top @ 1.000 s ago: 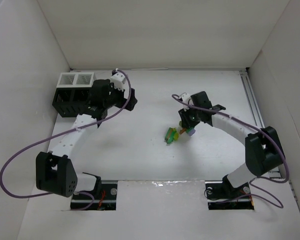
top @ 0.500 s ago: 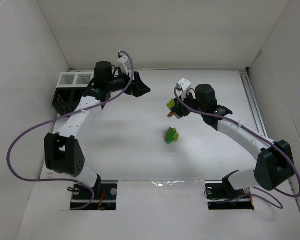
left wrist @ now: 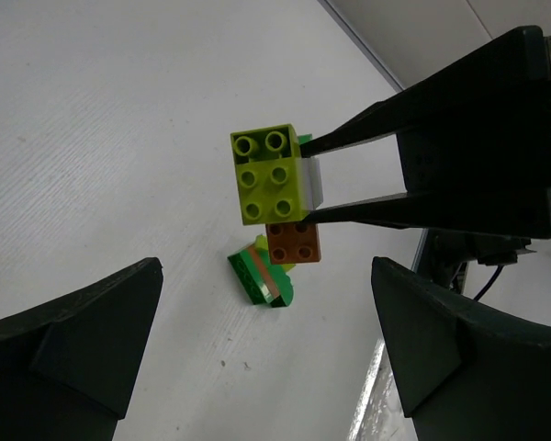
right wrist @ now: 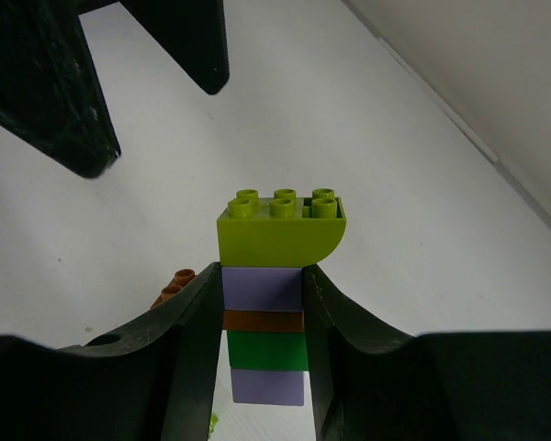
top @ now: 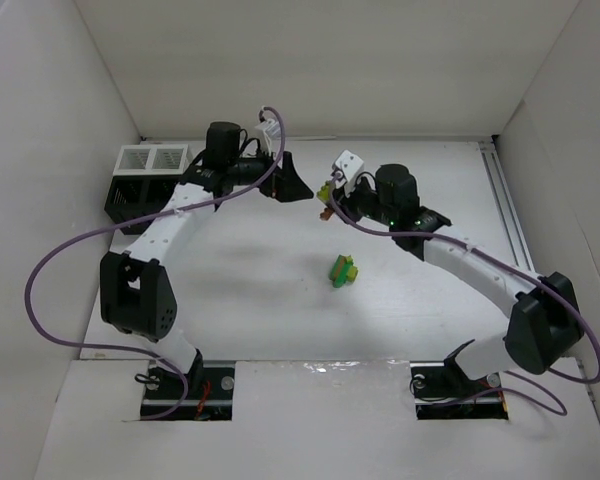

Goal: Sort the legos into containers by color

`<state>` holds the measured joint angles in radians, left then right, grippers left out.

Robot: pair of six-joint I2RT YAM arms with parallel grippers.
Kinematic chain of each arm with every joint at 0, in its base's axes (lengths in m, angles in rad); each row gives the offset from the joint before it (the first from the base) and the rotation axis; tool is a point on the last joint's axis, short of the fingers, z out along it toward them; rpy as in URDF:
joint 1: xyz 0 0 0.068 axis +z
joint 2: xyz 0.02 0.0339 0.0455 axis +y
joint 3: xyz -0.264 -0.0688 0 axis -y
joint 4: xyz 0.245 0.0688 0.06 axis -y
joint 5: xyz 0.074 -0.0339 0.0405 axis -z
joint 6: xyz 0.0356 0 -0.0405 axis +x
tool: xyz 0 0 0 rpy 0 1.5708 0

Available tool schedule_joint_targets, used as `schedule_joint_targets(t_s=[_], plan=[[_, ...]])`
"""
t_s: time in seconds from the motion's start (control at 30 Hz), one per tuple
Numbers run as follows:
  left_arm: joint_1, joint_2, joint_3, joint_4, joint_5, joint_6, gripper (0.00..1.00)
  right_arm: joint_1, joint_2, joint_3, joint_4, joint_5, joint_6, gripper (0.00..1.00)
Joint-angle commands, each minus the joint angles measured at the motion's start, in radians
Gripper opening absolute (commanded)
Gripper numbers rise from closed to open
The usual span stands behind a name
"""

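Above the far middle of the table (top: 260, 300), the right gripper (right wrist: 262, 276) is clamped on a small stack of lego bricks (right wrist: 264, 312), its two fingers pressing the sides of the lilac, orange and green layers. A yellow-green brick (right wrist: 280, 225) caps the stack and stands clear of the fingers. An orange brick (left wrist: 292, 243) clings to the stack's underside.

Facing it, very near, the left gripper (top: 298, 183) has its jaws spread wide and grips nothing. The stack sits between them in the left wrist view.

Loose green bricks (top: 342, 270) lie on the table near its centre, below both grippers. The slatted rack (top: 150, 157) stands at the table's far left corner, well apart from the bricks.

Risk, as a judgement: if the left gripper pulls on the top brick, the stack may split at another joint. The hanging orange brick could then drop to the table. A slightly off-centre closing could also knock the stack askew in the right fingers.
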<state>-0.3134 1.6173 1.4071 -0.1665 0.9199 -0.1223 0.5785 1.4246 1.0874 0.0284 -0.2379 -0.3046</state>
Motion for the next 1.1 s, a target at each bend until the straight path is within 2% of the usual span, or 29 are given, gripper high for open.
schedule_joint_targets(t_s=[0.0,0.43,0.63,0.87,1.0,1.03,1.07], plan=[[-0.006,0.0,0.059,-0.002,0.065,0.021,0.95,0.033,0.014,0.058,0.096,0.025,-0.051,0.0],[-0.015,0.047,0.079,-0.002,0.106,0.019,0.92,0.084,0.023,0.091,0.127,0.014,-0.051,0.0],[-0.015,0.056,0.089,0.007,0.117,0.03,0.82,0.103,0.042,0.101,0.127,0.014,-0.06,0.0],[-0.015,0.066,0.098,0.016,0.126,0.021,0.64,0.112,0.051,0.101,0.127,0.005,-0.073,0.0],[-0.015,0.075,0.107,0.025,0.145,0.021,0.44,0.121,0.051,0.101,0.127,0.005,-0.082,0.0],[-0.015,0.084,0.107,0.025,0.145,0.021,0.36,0.121,0.051,0.101,0.136,0.005,-0.082,0.0],[-0.015,0.084,0.107,0.025,0.145,0.021,0.21,0.121,0.051,0.101,0.136,0.015,-0.082,0.0]])
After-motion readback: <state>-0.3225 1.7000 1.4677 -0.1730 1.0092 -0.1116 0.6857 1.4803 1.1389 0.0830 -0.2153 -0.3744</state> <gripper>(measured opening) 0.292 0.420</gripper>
